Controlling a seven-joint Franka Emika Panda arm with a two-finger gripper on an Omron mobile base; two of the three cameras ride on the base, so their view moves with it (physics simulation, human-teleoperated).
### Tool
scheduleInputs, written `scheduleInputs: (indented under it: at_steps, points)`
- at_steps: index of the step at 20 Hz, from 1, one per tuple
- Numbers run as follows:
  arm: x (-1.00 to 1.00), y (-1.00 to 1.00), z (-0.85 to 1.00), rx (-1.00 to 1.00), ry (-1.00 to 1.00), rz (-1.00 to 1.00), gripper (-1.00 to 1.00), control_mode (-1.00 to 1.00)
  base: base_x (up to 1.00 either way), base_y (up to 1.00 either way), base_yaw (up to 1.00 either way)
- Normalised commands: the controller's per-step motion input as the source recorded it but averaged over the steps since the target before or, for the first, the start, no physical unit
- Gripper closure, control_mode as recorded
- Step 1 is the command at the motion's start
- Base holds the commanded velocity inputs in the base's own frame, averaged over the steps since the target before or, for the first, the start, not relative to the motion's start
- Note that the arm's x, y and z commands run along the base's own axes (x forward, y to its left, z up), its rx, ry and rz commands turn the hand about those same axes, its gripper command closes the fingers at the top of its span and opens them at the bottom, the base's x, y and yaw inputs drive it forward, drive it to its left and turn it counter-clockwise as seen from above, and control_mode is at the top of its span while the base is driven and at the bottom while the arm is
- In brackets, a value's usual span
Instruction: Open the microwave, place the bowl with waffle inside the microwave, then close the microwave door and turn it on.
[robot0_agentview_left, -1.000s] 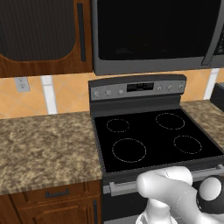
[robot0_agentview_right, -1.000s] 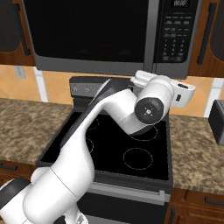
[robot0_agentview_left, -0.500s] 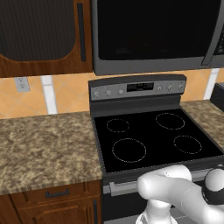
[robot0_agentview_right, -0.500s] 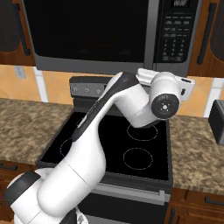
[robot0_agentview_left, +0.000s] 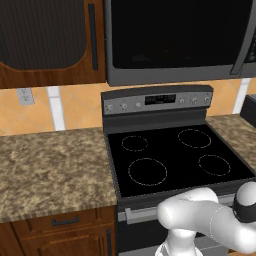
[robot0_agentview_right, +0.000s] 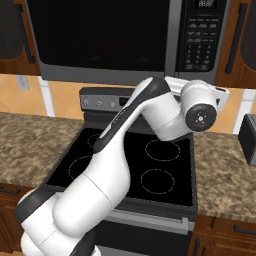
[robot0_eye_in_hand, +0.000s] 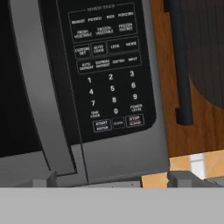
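Observation:
The microwave (robot0_agentview_left: 175, 40) hangs above the stove, and its microwave door (robot0_agentview_right: 100, 35) is closed. In the hand view its long grey bar handle (robot0_eye_in_hand: 37, 87) runs down the left, beside the keypad (robot0_eye_in_hand: 109, 74). My gripper (robot0_eye_in_hand: 113, 178) is open, its two fingertips wide apart with nothing between them. It faces the microwave's lower right corner, just below the keypad. In the right base view my wrist (robot0_agentview_right: 200, 107) hovers in front of that corner, under the control panel (robot0_agentview_right: 200, 35). The bowl and the waffle are out of view.
A black-topped stove (robot0_agentview_left: 175, 160) sits under the microwave, with speckled counters on its left (robot0_agentview_left: 50, 165) and right (robot0_agentview_right: 225, 175). A dark appliance (robot0_agentview_right: 248, 140) stands at the far right. Wooden cabinets (robot0_agentview_left: 45, 40) flank the microwave; one cabinet bar handle (robot0_eye_in_hand: 179, 61) is right of the keypad.
My wrist has swung to the right and slightly upward, toward the microwave's right side. The elbow has shifted right too. The jaws stay open.

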Motion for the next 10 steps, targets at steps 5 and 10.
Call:
scheduleInputs:
  at_steps: [5,10]
  points:
    - [0.15,0.00,0.06,0.00,0.00,-0.03,-1.00,-1.00,0.00,0.00,0.00]
    - [0.22,0.00,0.12,0.00,0.00,-0.04,-1.00,-1.00,0.00,0.00,0.00]
